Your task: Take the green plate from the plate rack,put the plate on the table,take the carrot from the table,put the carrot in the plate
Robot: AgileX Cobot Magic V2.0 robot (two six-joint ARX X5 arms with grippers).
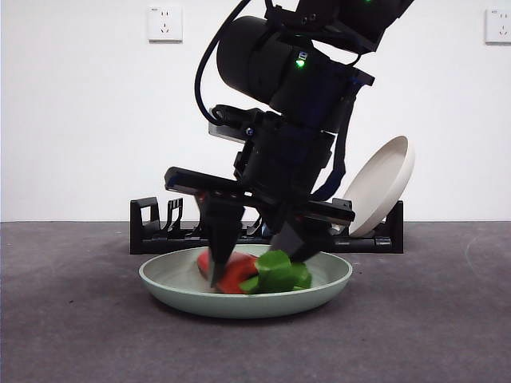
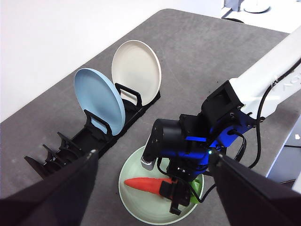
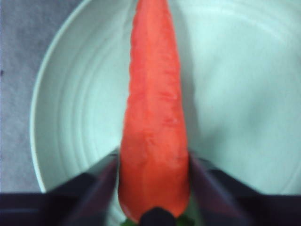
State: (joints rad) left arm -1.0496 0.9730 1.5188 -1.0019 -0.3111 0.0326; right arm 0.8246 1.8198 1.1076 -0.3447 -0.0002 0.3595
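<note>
Worktop (image 1: 72,335): dark grey, matte, carrying everything in view. Plate rack (image 2: 101,136): long black rack at the back, with a blue plate (image 2: 99,106) and a beige plate (image 2: 137,70) standing upright in adjacent slots; remaining slots toward the near end are vacant. Green plate (image 1: 184,291): lies flat on the worktop just in front of the rack, right way up. Judged rigid and light, with a smooth matte surface; its thin raised rim is the only practical place to grip it. Right gripper (image 1: 255,267): down inside the plate, jaws opening on either side of the carrot's thick end; the right wrist view shows both jaws beside the orange body, and it is letting go of the carrot. Carrot (image 3: 155,127): in the plate, orange body lying along the plate floor, tip pointing across the dish, green leaves (image 1: 279,273) bunched at the thick end. Judged a light, firm toy with a slick tapered body; best held at the thick end near the leaves, since the taper would let it slip. Left gripper (image 2: 155,197): hangs high above the worktop, jaws spread wide, holding nothing.
</note>
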